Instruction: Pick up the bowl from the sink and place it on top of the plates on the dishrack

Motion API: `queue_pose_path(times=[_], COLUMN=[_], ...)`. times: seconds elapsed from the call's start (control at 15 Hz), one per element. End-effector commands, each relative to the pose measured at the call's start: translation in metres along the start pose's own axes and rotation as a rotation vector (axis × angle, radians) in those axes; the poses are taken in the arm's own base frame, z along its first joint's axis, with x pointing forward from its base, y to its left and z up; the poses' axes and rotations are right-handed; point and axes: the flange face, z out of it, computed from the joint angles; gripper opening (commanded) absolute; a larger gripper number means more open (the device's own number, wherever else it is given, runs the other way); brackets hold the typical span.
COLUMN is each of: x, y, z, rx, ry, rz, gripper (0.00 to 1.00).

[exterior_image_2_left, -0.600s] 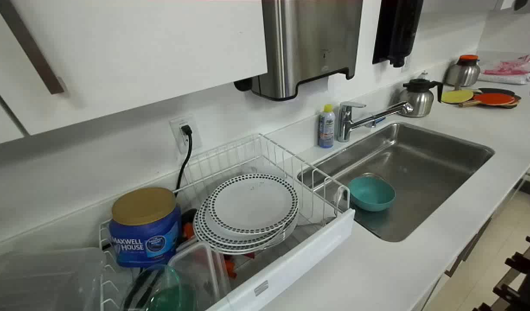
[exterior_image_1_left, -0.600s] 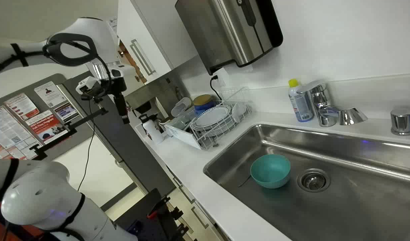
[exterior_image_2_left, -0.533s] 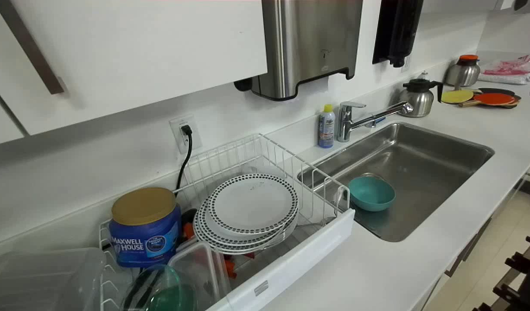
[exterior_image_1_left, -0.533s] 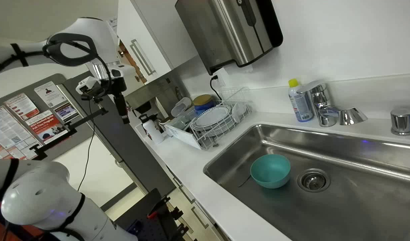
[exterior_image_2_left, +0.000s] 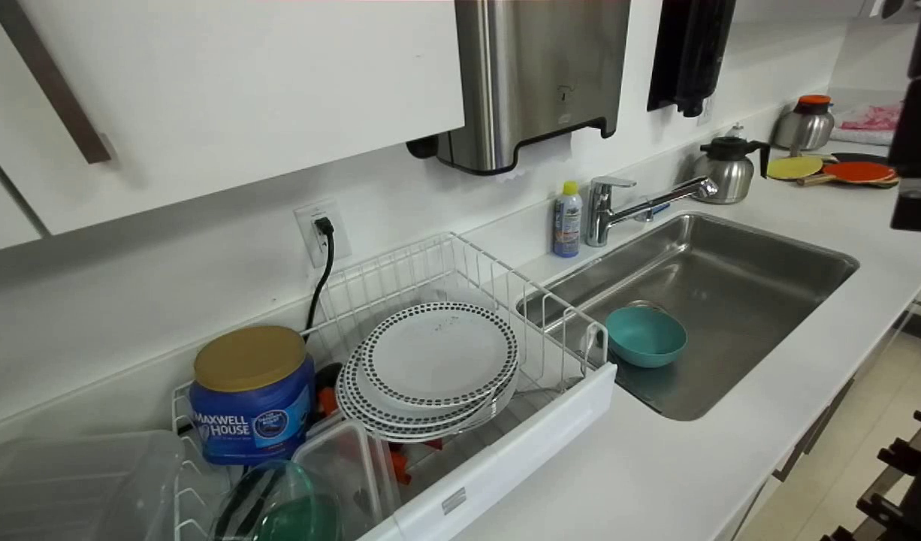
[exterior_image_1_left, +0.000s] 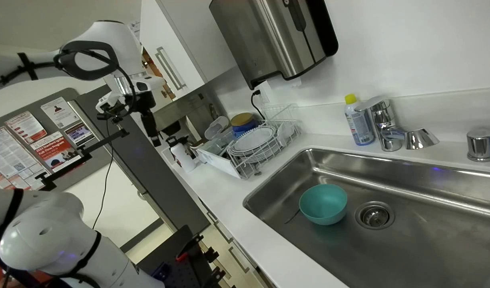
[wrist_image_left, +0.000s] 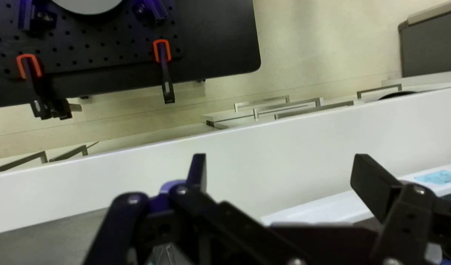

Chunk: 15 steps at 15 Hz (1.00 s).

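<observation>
The teal bowl (exterior_image_1_left: 324, 204) sits upright in the steel sink (exterior_image_1_left: 425, 244), beside the drain. It also shows in an exterior view (exterior_image_2_left: 647, 336). The pale plates (exterior_image_2_left: 438, 357) lie stacked in the white wire dishrack (exterior_image_2_left: 498, 458), left of the sink; they also show in an exterior view (exterior_image_1_left: 253, 140). My gripper (exterior_image_1_left: 155, 141) hangs in the air, pointing down, well above the counter and apart from the bowl. In the wrist view my gripper (wrist_image_left: 279, 165) is open and empty, its fingers wide apart over the counter. The bowl and plates are out of the wrist view.
A chrome faucet (exterior_image_1_left: 389, 128) and a spray can (exterior_image_1_left: 359, 122) stand behind the sink. A towel dispenser (exterior_image_1_left: 273, 36) and a cabinet (exterior_image_2_left: 220, 98) hang above. A blue coffee tub (exterior_image_2_left: 252, 406) and clear containers (exterior_image_2_left: 77, 481) share the rack. A thin dark item (exterior_image_1_left: 293, 216) lies by the bowl.
The arm and gripper have moved slightly right in an exterior view, and more of the gripper shows at the right edge of an exterior view. The bowl, plates and rack have not moved.
</observation>
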Motion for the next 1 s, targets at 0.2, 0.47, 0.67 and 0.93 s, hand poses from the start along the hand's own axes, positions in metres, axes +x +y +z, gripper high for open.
queue_pose_path(times=[0.2,0.47,0.67,0.93], x=[0.098,0.157,0.185,0.187], y=[0.029,0.062,0.090,0.107], z=[0.044,0.080,0.108,0.124], rx=[-0.039,-0.114,-0.201,-0.274], ry=[0.216,0.372,0.432,0.440], rz=[0.170,0.317,0.434,0.474], gripper=[1.00,1.00,1.00,1.00])
